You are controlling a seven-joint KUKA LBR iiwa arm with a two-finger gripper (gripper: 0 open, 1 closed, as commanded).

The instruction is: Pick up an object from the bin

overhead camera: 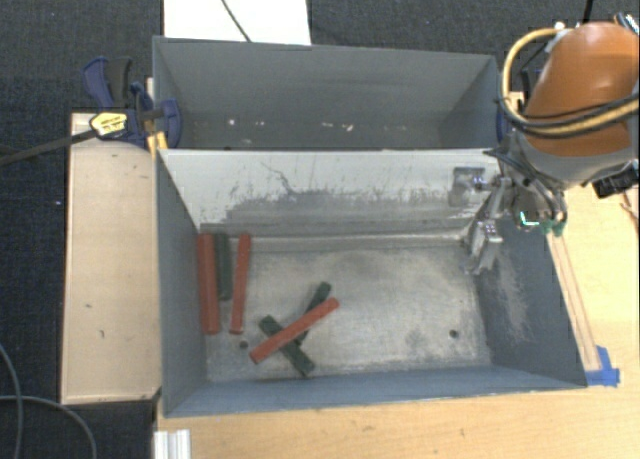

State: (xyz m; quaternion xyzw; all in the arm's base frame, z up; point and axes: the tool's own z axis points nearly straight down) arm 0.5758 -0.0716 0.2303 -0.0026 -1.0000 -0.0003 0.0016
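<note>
Nearest the front wall of the grey metal bin [380,387], left of middle, a red stick [305,323] lies slantwise across a dark green stick [291,350], the two touching where they cross. Further back, close along the left wall, three sticks lie side by side, pointing front to back: a red one [207,282], a shorter dark green one [224,267], and another red one [239,284]. Furthest back, at the right rear corner, the gripper [485,242] hangs beside the right wall, under the arm's orange cover [585,77], well apart from every stick. Whether it is spread or pressed together I cannot tell; nothing shows in its grasp.
</note>
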